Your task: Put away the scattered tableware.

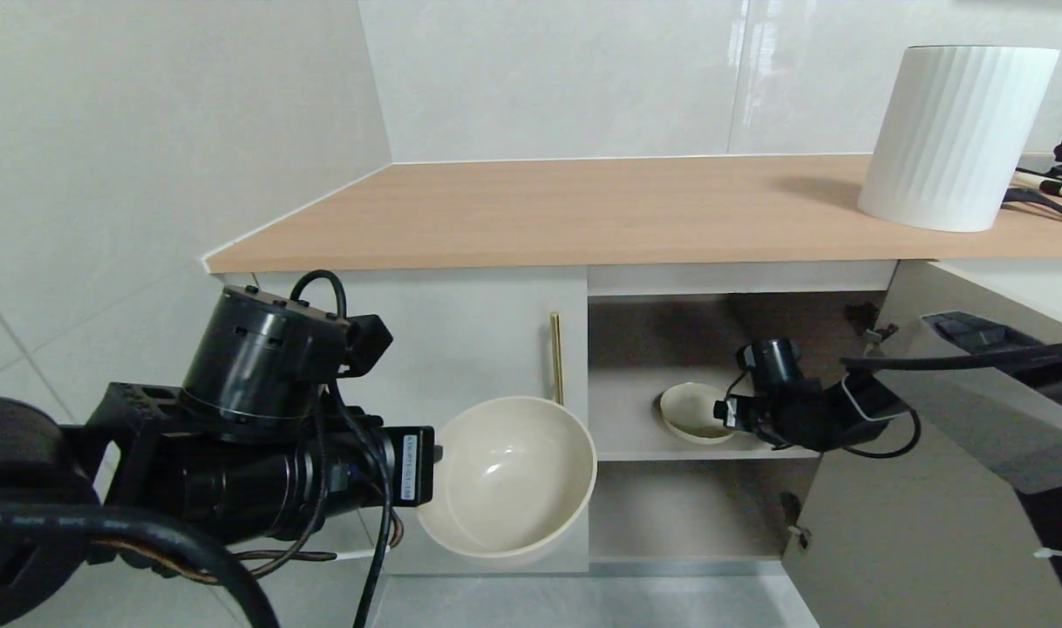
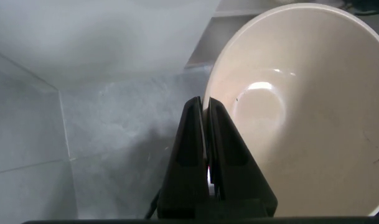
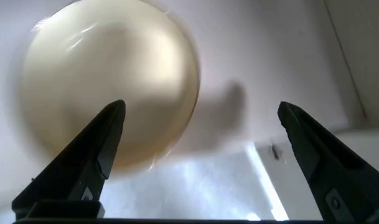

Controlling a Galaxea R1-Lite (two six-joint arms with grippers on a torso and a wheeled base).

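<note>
Left pincer [image 2: 206,102]: clenched on the rim of the big cream bowl [image 1: 509,475], one finger inside the rim, one outside. Right pincer [image 3: 201,109]: released, fingers spread wide, nothing between them. It sits inside the right compartment of the cabinet [image 1: 461,340].

Largest to smallest:
- Cabinet: white, under a wooden countertop [image 1: 583,209] that runs into the tiled corner. Left half is shut. Right half is open, with the open door [image 1: 888,541] swung out on my right.
- Shelf [image 1: 631,436]: splits the open compartment into upper and lower.
- White ribbed container [image 1: 958,139]: upright on the countertop, far right.
- Big cream bowl: held in the air in front of the closed door [image 1: 479,331], tipped on its side with the opening facing my head camera. Inside looks empty.
- Small cream bowl [image 1: 692,412]: on the shelf in the open compartment, just beside my right pincer. From the right wrist it lies beyond one finger, not between the two. Cannot tell if it touches a fingertip.
- Brass bar handle [image 1: 555,358]: vertical, on the closed door's edge, just above the big bowl's rim.
- Utensils [image 1: 1054,187]: dark handles lying on the countertop beside the container, cut off at the edge.
</note>
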